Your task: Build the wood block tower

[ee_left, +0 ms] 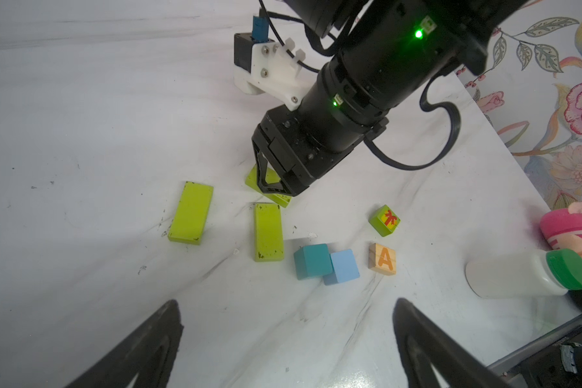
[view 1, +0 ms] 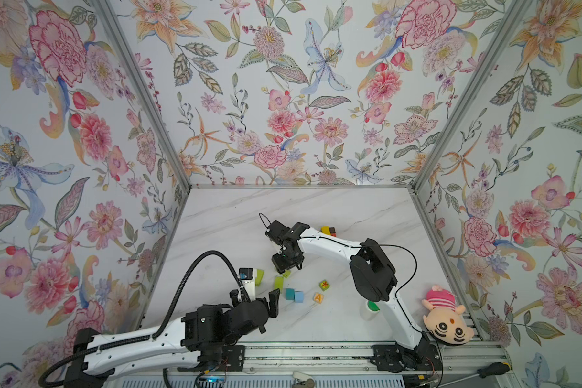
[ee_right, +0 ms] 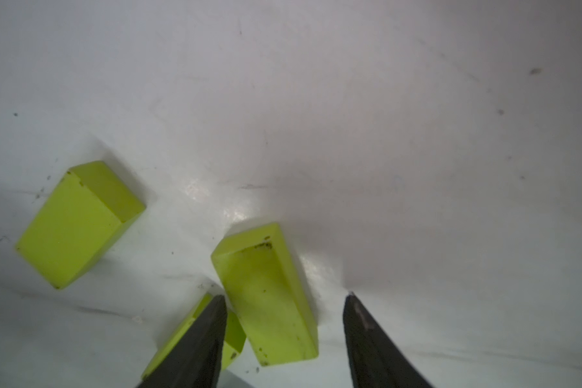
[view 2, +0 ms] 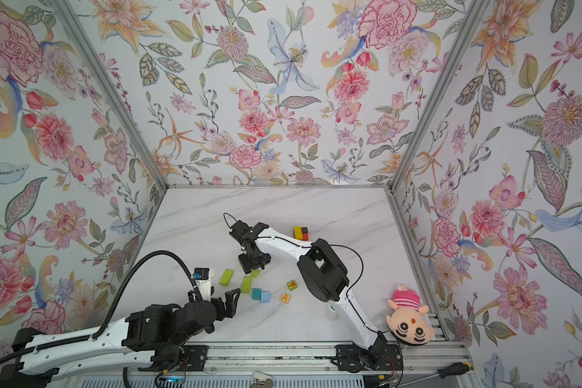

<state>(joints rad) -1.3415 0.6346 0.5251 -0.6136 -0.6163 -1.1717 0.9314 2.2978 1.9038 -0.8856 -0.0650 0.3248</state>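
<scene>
**Right hand part-open over the lime blocks; left hand spread and empty**

The right hand (ee_right: 285, 295) points down at the desk (view 1: 316, 208). Its fingers stand a moderate way apart, with nothing clamped between them. One fingertip (ee_right: 212, 326) overlaps the second lime block; I cannot tell whether it touches the block or hangs just above it. The skewed lime block shows in the gap between the fingers. It is close to that same finger, with bare desk between it and the other finger. Its corner meets, or nearly meets, the second lime block. The third lime block (ee_right: 71, 228) lies flat, apart from both, off to the side.

The left hand (ee_left: 287, 302) is spread to its widest and grasps nothing. It hangs over the near side of the desk, facing the loose blocks and touching none.

Loose cubes, each single and resting on the desk:
- The teal cube (ee_left: 311, 260) and light-blue cube (ee_left: 343, 267) touch each other, just beside the near end of the second lime block.
- The "A" cube (ee_left: 382, 259) is near the light-blue cube, with a small gap between them.
- The green cube (ee_left: 384, 220), marked in red, sits just beyond the "A" cube.

The yellow-brown-red group (view 2: 300, 232) is packed together on the far part of the desk, behind the right forearm. It is well apart from the loose blocks. Whether any block in the group sits on another, I cannot tell.

At the edge, the white bottle (ee_left: 511, 278) with a green cap stands upright. The plush doll (view 1: 446, 319) is at the desk's near right corner.
</scene>
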